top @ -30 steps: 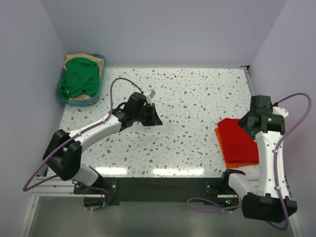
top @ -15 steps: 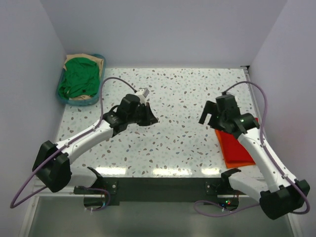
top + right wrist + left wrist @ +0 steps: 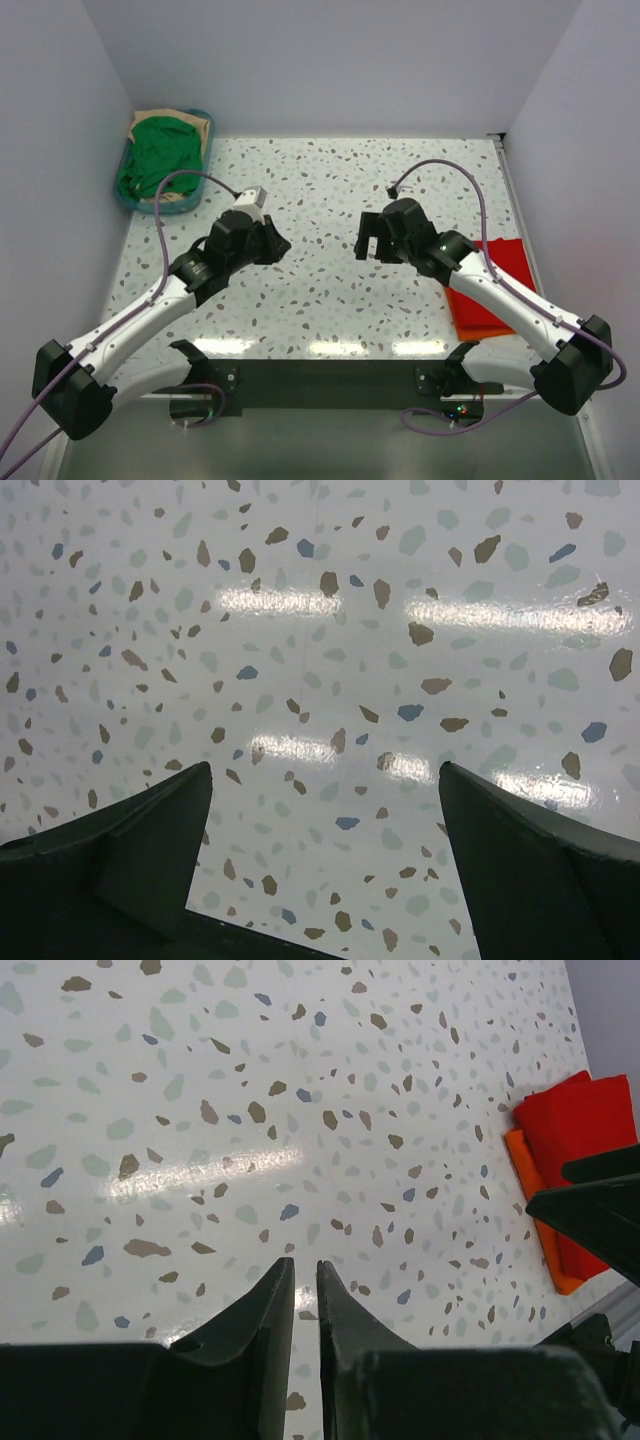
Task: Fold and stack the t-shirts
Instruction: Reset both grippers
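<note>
The folded red t-shirt (image 3: 505, 262) lies on top of the folded orange t-shirt (image 3: 480, 318) at the table's right side. Both also show in the left wrist view, red (image 3: 585, 1125) over orange (image 3: 528, 1182). A green t-shirt (image 3: 160, 155) lies crumpled over a tan one (image 3: 192, 126) in the basket at the far left. My left gripper (image 3: 278, 243) hovers over the table's middle-left, its jaws shut and empty (image 3: 304, 1265). My right gripper (image 3: 368, 245) is over the table's middle, left of the stack, open and empty (image 3: 325, 770).
A teal plastic basket (image 3: 122, 192) stands in the far left corner. White walls close in the left, back and right sides. The right arm's link (image 3: 500, 295) crosses over the stack's left part. The speckled tabletop (image 3: 330, 190) lies under both grippers.
My right arm has swung left from above the red and orange stack to the table's middle. My left arm has drawn back to the left and up.
</note>
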